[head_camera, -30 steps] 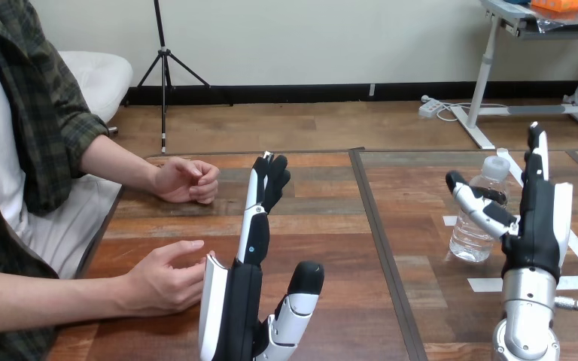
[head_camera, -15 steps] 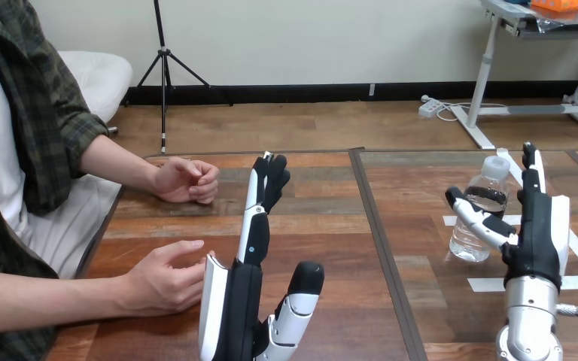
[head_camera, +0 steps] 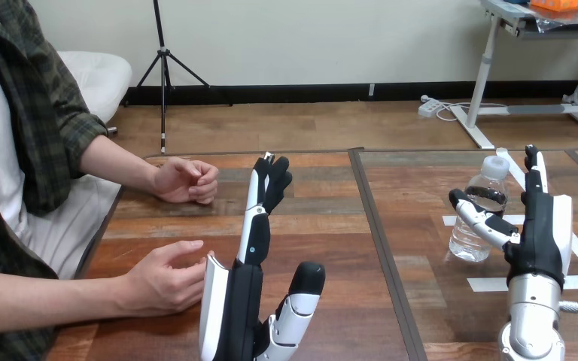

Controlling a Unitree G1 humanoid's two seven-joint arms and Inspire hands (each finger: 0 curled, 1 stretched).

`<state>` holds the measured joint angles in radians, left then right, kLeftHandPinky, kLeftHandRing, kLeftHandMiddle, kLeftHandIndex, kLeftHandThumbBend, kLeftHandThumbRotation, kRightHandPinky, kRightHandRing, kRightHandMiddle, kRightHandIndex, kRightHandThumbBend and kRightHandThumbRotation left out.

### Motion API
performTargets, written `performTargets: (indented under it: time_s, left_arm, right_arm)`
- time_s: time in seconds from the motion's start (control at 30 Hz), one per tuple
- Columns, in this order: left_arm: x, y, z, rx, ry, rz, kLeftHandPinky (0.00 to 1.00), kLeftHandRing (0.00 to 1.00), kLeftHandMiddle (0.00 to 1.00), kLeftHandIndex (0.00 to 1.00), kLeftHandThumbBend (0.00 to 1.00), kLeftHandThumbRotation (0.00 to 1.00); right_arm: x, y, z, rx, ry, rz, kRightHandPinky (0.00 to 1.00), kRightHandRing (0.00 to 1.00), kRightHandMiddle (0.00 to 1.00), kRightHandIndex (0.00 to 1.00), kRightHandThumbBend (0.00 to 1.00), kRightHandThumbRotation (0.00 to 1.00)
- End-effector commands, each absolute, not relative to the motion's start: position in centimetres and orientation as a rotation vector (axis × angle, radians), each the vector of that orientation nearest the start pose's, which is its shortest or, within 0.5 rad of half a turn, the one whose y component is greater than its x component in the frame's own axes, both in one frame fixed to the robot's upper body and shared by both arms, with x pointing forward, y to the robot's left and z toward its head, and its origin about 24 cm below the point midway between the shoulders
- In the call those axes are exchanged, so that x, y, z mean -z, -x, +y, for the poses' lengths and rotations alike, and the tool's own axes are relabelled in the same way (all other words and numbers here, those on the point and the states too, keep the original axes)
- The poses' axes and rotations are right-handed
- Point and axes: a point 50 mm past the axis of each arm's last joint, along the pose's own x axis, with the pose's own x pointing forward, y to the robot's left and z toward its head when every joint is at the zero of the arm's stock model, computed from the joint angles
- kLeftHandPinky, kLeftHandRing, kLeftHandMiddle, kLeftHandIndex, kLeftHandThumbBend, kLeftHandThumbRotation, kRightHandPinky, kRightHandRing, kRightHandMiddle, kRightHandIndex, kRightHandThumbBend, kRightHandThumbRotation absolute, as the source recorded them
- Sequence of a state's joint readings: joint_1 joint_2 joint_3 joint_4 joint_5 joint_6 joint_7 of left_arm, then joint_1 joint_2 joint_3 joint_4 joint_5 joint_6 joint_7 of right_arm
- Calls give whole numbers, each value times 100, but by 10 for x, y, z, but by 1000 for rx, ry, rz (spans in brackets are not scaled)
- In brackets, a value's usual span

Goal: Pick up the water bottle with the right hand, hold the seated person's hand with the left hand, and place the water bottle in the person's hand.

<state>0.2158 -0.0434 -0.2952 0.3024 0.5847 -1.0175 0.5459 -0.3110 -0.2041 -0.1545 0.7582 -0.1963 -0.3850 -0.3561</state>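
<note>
My right hand point(head_camera: 539, 229) is hovering spread, water bottle point(head_camera: 473, 238) just past its thumb; I'm judging it light, crushable, aiming mid-body.

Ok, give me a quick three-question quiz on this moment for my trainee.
1. True or false: the bottle lies on its side on the table.
2. The right hand is: A) shut on the bottle; B) open, fingers straight, beside the bottle; C) on the person's hand.
3. Which robot hand stands next to the person's nearer hand?
Key: 1 false, it stands upright. 2 B. 3 the left hand.
</note>
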Motion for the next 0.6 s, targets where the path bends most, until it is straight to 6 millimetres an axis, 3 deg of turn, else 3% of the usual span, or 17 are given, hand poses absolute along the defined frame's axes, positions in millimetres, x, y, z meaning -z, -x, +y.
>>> performTargets:
  time_s: [0.0,0.57]
  left_arm:
    - [-29,-159,70,41,-91,-617,90,93,96,100,55,100]
    - [-28,-158,70,45,-82,-606,91,94,96,100,54,100]
  right_arm:
    - [-36,-315,-228,387,365,-92,94,97,98,98,63,0]
    - [-31,-321,-228,391,369,-50,89,94,96,96,65,0]
